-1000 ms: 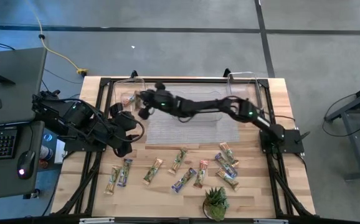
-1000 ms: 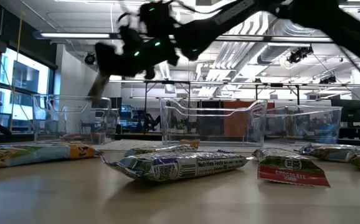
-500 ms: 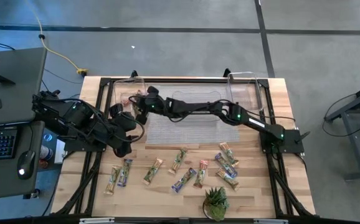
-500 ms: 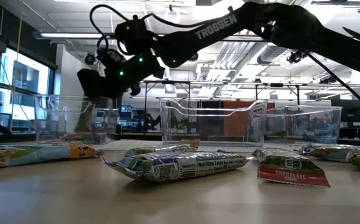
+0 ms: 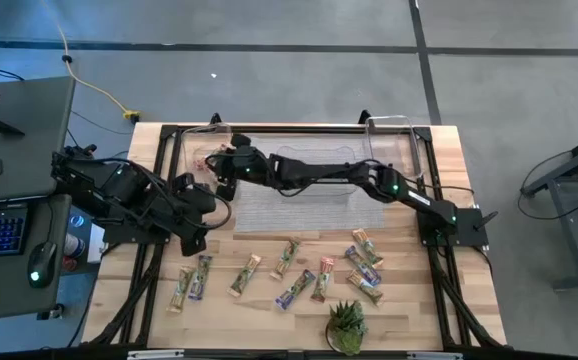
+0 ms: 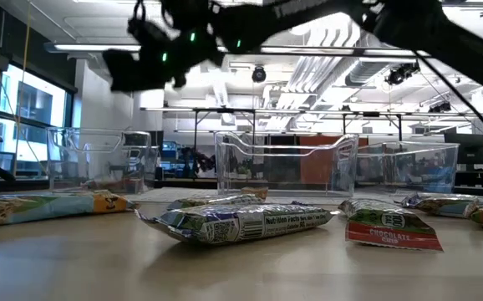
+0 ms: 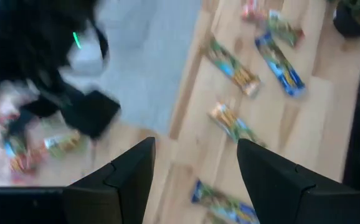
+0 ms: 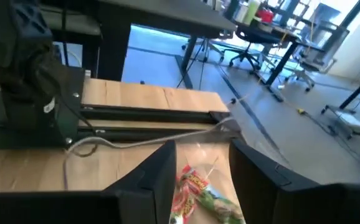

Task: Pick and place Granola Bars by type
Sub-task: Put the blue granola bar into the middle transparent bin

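Right wrist view: I look past my right gripper [image 8: 200, 165] into the left clear bin [image 5: 201, 150]; red-and-green bars [image 8: 195, 186] lie below, which the high view blurs.
Low view: three clear bins in a row; the left bin's contents barely show.
Right gripper: fingers parted, nothing between them, above the left bin.
Left gripper [image 7: 195, 162]: I see it about half open, holding nothing, over the table's left side.
Granola Bars [image 5: 292, 262]: most lie in a scattered row near the potted plant [image 5: 346, 325].
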